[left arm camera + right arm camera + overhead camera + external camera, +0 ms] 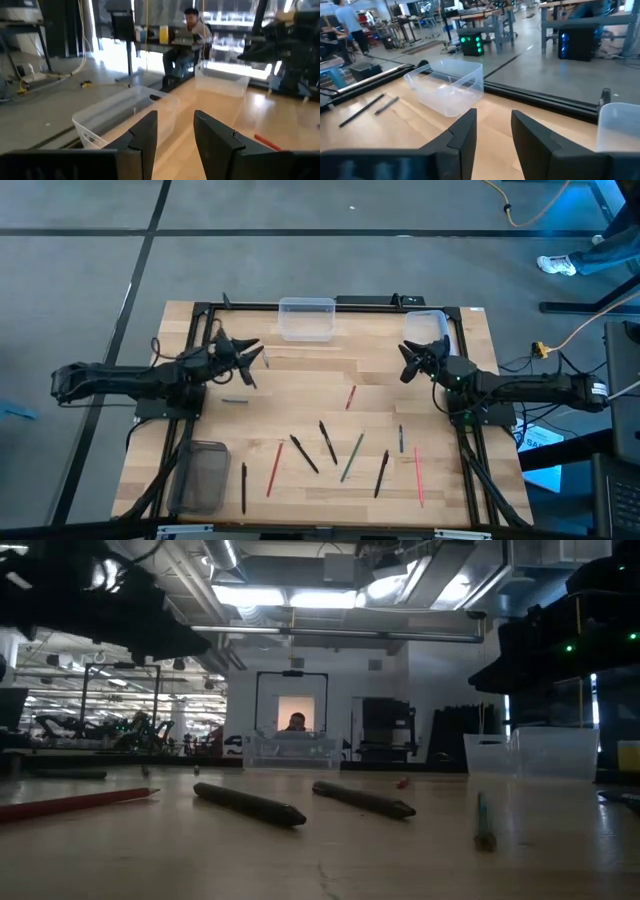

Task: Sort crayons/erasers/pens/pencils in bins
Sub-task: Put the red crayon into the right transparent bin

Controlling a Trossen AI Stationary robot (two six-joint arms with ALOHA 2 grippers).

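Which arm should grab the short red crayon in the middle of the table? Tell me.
Right, probably. In the high view the short red crayon lies nearer the right gripper than the left gripper. Both are open and empty, and a clear bin sits beside the right arm.

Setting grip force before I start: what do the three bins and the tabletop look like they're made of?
The two clear bins look like thin glossy colourless plastic; the floor shows through their walls. The dark bin looks like smoky translucent plastic. The tabletop looks like lightly sealed pale wood, with plank seams and grain showing.
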